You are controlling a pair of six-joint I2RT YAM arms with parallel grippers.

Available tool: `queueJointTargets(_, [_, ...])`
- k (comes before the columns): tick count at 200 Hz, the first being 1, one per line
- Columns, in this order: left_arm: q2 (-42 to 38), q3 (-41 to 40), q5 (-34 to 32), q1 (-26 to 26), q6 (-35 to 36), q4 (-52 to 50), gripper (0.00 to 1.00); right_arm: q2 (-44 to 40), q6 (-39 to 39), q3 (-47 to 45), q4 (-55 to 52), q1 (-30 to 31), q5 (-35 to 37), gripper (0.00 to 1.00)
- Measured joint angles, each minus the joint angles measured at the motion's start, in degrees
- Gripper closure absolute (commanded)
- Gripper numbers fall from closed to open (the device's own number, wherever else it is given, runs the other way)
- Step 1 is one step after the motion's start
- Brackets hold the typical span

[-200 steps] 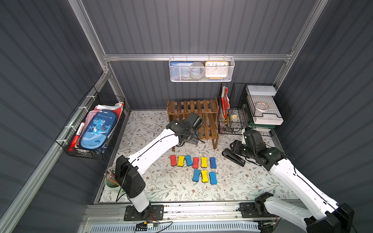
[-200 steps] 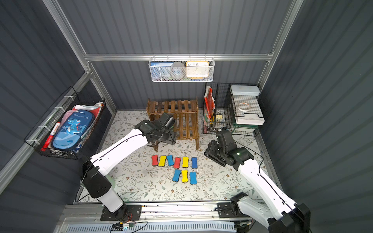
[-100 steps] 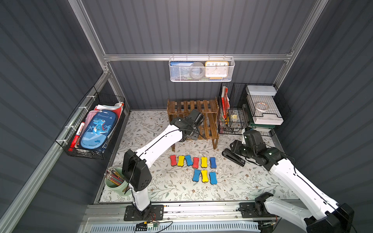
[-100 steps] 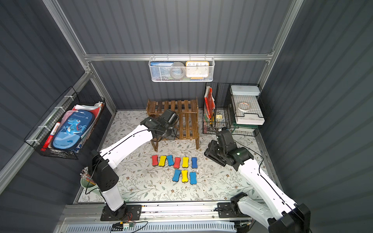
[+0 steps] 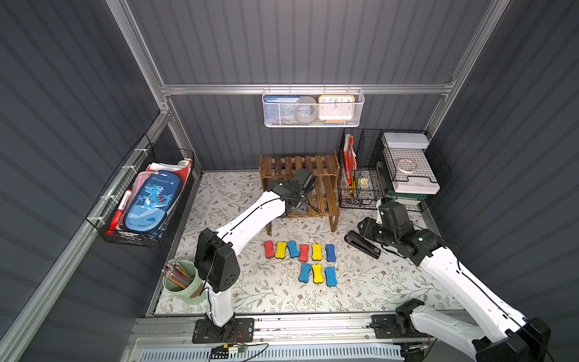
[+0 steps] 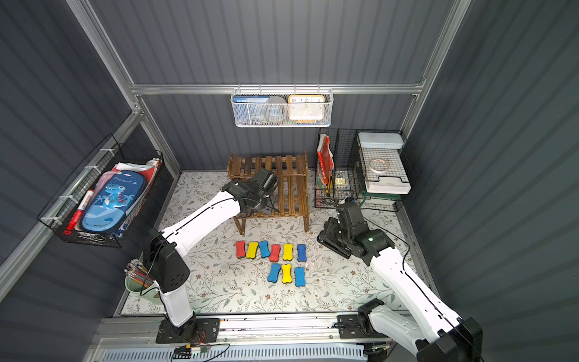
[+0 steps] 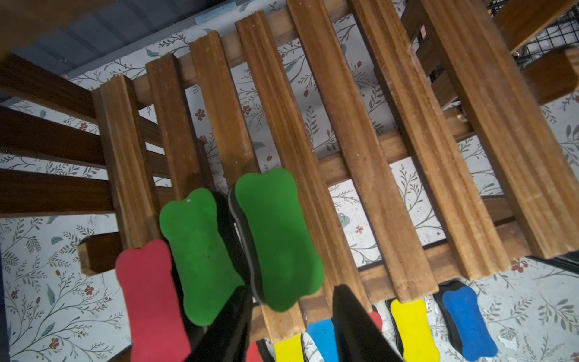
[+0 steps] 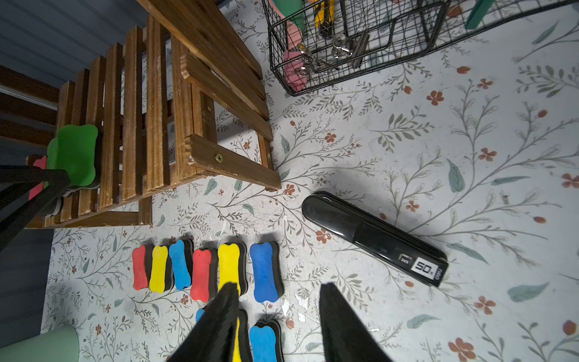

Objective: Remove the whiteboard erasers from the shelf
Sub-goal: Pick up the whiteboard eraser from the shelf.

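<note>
Left wrist view: three erasers lie side by side across the slats of the shelf (image 7: 391, 156): a red eraser (image 7: 150, 297), a first green eraser (image 7: 197, 250) and a second green eraser (image 7: 279, 241), whose dark felt edge shows on the side facing its green neighbour. The left claw (image 7: 289, 290) has its two black fingers (image 7: 232, 316) on either side of the near end of the second green eraser. One finger lies against the felt side and the other sits just beside the foam edge. Whether the claw is clenched on it I cannot tell.

In the right wrist view these erasers sit on the shelf's lower tier, at the end away from the black wire organiser (image 8: 360, 47).

In both top views the left arm reaches over the shelf and its wrist hides that end. Nine whiteboard erasers (image 5: 299, 250) rest on the floral desk (image 5: 250, 282) in front of the shelf. A row of six runs red, yellow, blue, red, yellow, blue. A row of three, blue, yellow, blue, lies nearer the arm bases. A black stapler (image 5: 362, 245) lies on the desk just to their right.

The right claw (image 8: 279, 285) is released, fingers apart and grasping nothing, above the desk near the stapler
</note>
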Motion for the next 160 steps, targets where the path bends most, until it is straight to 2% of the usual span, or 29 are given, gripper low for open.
queueJointTargets(31, [0.4, 0.0, -0.5, 0.0, 0.0, 0.0, 0.61, 0.0, 0.0, 0.0, 0.0, -0.1, 0.0, 0.53])
queueJointTargets(64, [1.5, 0.0, -1.1, 0.1, 0.0, 0.0, 0.63, 0.0, 0.0, 0.0, 0.0, -0.2, 0.0, 0.53])
queueJointTargets(160, [1.7, -0.9, -2.7, 0.7, -0.3, 1.5, 0.97, 0.0, 0.0, 0.0, 0.0, -0.3, 0.0, 0.53])
